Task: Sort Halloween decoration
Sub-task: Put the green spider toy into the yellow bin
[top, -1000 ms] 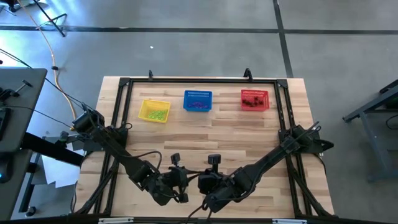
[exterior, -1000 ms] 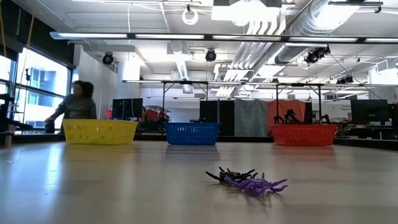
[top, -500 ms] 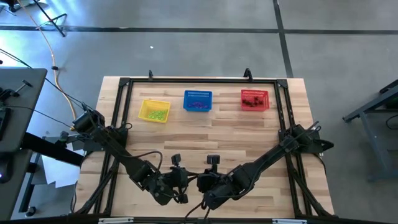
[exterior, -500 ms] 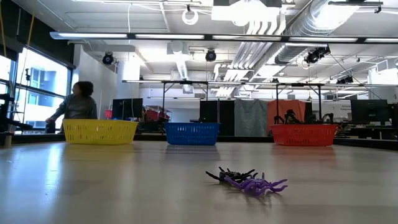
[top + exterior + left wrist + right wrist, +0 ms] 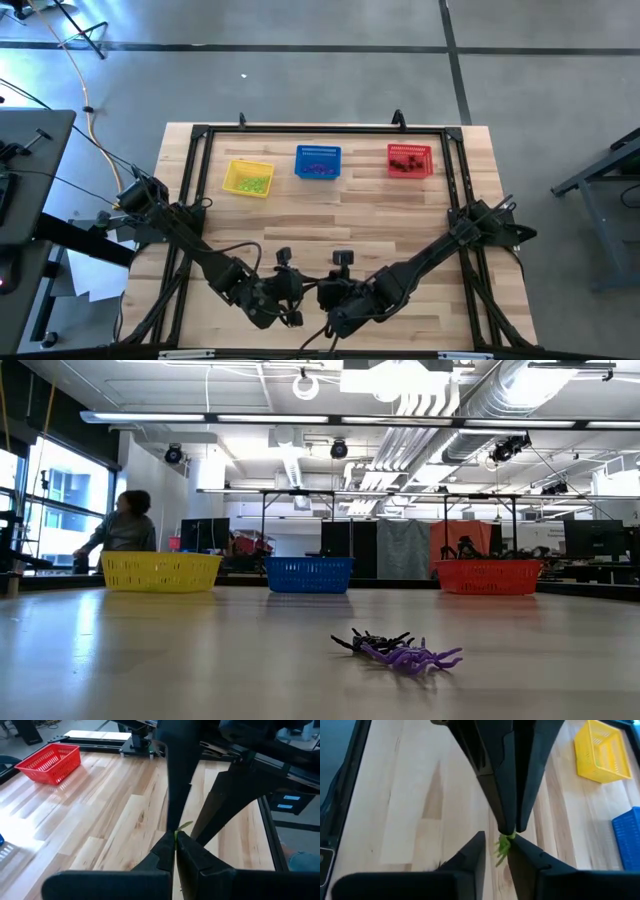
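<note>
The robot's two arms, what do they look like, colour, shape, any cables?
Both arms are dark, nearly black, built of slim jointed segments rising from bases at the table's side edges. Black cables loop loosely along them near the wrists. The left tool ends in two matte black, flat-sided fingers tapering to narrow tips; the right tool has the same wedge-shaped black fingers. No markings show on either.

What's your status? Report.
Left gripper shut on yellow-green spider, near table's front edge. Right gripper open around it. Purple and black spiders lie loose on table.
</note>
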Motion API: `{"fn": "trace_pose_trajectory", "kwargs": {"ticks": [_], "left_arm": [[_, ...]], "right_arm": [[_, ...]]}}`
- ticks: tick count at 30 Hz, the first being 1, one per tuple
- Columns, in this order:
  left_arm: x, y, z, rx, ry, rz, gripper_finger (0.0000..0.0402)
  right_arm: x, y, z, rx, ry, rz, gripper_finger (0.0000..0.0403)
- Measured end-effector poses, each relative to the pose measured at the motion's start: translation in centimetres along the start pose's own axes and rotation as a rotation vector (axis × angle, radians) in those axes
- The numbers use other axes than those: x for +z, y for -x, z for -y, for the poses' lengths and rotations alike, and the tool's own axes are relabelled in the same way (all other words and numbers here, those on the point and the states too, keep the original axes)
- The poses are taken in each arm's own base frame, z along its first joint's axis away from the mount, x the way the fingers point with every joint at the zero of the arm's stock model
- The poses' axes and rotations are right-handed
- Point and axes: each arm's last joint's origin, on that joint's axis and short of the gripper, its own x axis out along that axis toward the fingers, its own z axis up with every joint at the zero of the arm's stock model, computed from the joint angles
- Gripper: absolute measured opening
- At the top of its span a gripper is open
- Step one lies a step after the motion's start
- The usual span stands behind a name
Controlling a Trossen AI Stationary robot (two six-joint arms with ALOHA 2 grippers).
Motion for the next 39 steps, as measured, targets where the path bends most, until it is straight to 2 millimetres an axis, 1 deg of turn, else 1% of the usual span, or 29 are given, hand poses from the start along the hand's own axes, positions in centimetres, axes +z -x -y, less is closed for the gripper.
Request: {"fn": "trace_pose_trajectory", "kwargs": {"ticks": [8,12,15,19,23,27,30,36,39], "left_arm": [[0.0,0.0,0.0,-0.015,0.002,-0.008,0.0000],[0.0,0.0,0.1,-0.021,0.015,-0.013,0.0000],[-0.3,0.0,-0.1,-0.006,0.001,-0.030,0.0000],[-1.0,-0.3,-1.0,0.059,0.002,-0.099,0.0000],[-1.9,-0.5,-2.6,0.187,0.010,-0.166,0.0000],[-2.8,-0.7,-4.7,0.327,-0.026,-0.255,0.0000],[-3.4,-0.8,-7.1,0.467,-0.051,-0.354,0.0000],[-3.9,0.1,-13.3,0.840,-0.143,-0.581,0.0000],[-3.9,0.8,-16.6,0.973,-0.162,-0.714,0.0000]], "right_arm": [[0.0,0.0,0.1,-0.030,0.004,0.007,0.0117],[-0.1,0.1,0.2,-0.049,0.010,0.003,0.0127],[0.1,0.7,0.6,-0.047,0.000,0.014,0.0129],[0.1,1.6,1.2,-0.057,-0.017,0.011,0.0129],[0.1,2.6,1.9,-0.064,-0.049,0.004,0.0130],[-0.3,3.1,2.3,-0.050,-0.079,-0.039,0.0130],[-0.8,3.3,2.5,-0.069,-0.097,-0.090,0.0130],[-2.0,3.6,2.9,-0.101,-0.132,-0.201,0.0130],[-2.4,3.9,2.8,-0.109,-0.138,-0.234,0.0130]]}}
